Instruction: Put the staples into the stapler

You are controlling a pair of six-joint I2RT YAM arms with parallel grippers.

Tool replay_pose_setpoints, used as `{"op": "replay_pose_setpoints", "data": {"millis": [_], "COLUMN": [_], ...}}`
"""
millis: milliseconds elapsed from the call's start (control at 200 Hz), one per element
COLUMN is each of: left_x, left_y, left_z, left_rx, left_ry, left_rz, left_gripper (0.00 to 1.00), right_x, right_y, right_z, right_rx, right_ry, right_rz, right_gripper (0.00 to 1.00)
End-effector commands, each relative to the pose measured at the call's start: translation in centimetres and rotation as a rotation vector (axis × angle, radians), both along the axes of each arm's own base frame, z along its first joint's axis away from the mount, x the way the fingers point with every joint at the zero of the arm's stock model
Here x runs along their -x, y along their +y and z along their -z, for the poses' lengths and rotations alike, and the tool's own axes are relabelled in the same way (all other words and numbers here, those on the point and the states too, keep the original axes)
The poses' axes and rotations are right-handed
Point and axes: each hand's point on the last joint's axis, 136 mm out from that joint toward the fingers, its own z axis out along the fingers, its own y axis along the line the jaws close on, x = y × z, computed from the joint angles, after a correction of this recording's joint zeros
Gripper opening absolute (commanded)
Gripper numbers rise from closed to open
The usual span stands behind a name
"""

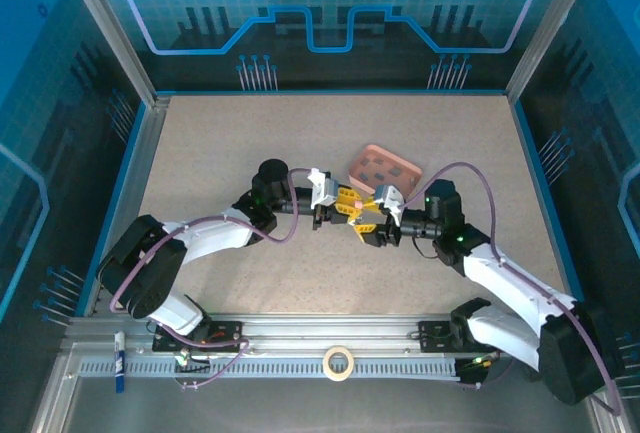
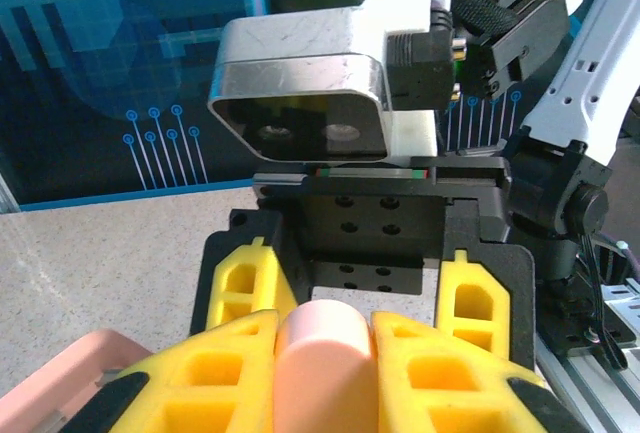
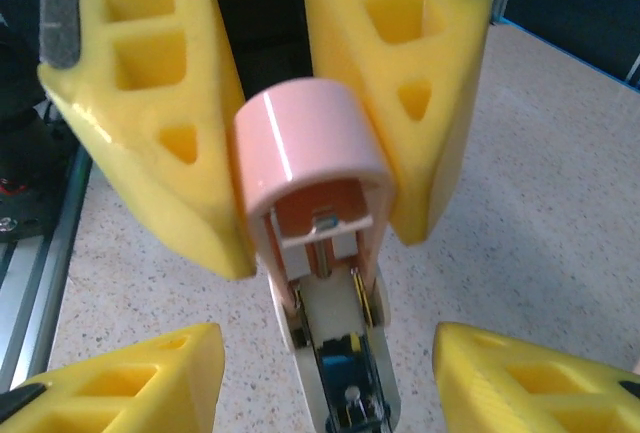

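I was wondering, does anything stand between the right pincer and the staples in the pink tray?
Nothing visible lies between the right pincer and the staples in the tray beside it. However, the stapler, clamped in the left pincer, sits between its open fingers, so it likely must back away first.

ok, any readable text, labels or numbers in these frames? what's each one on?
Nothing readable.
Label on the marker pen: too small to read.
On the pink stapler: no print visible.
On the blue backdrop: gear and circuit graphics, no words.
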Motion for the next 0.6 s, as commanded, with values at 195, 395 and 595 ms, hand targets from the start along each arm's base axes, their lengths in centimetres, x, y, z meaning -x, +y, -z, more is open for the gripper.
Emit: {"op": "replay_pose_setpoints", "data": {"millis": [195,395,595], "left_x": [0.8,0.4,-1.7], "left_y": [0.2,0.3,1.2], "left_z": [-1.6,-1.6,-1.6], "left_rx": [0.050,0.056,0.076], "left_ry": [-0.042,-0.029,0.004], "left_rz": [0.054,0.040,-0.086], "left_gripper": [0.15,0.16,0.53], "right_x": [0.2,0.0,-0.2], "right_y": [2.0,2.2,1.8], "right_z": [-2.6,-2.5,-1.7], "right_rx": [-0.106,-0.115,-0.100], "right_ry": [-0.080,-0.080,-0.047], "right_rz": [-0.133,-0.140,-0.091], "right_gripper": [0.51,0.29,0.15]}}
